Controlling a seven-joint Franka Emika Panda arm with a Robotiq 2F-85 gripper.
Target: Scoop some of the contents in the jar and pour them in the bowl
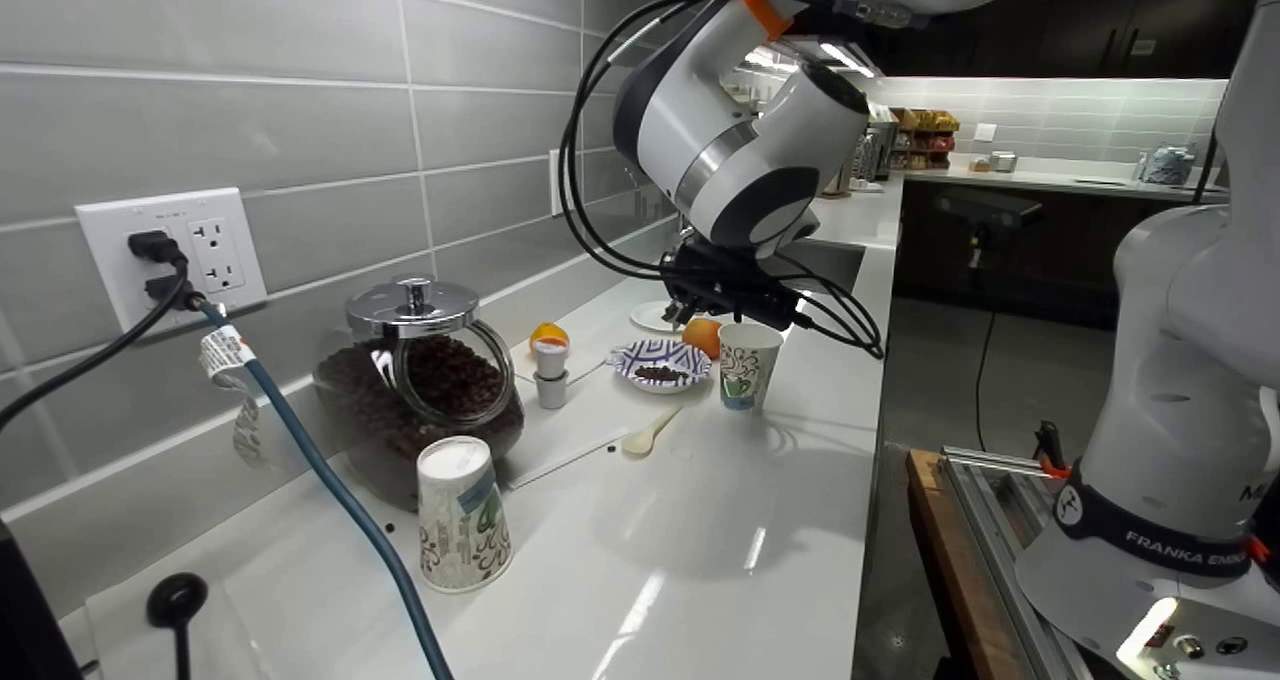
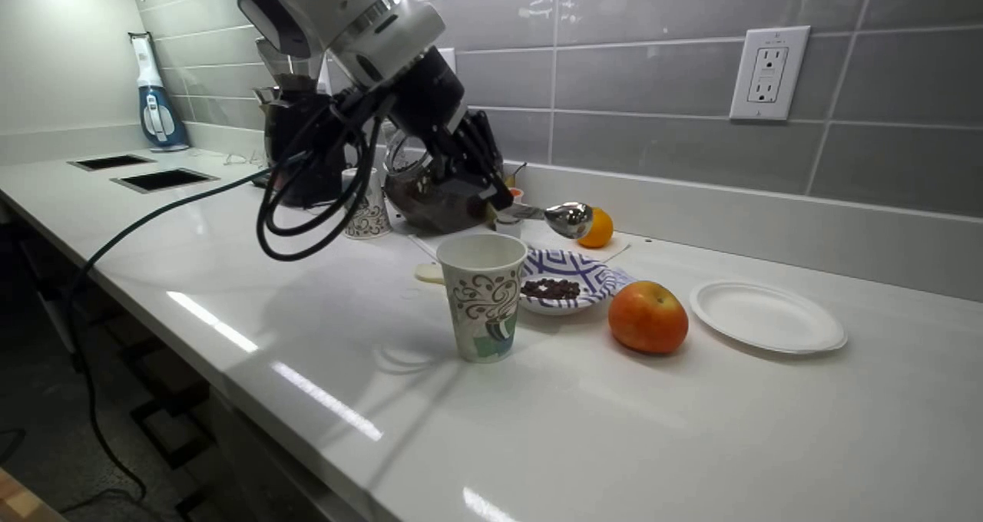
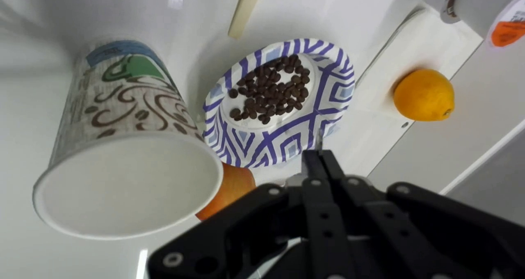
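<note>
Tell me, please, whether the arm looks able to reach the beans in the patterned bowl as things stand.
Likely yes: the tool holds a spoon higher than the bowl, whose beans lie uncovered, though the paper cup close beside it could crowd a low approach.

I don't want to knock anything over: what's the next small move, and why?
Probably raise the hand straight up a little before swinging away: the bowl already holds beans, the visible side of the metal spoon in its grip shows none, and the upright cup stands beside the bowl.
</note>
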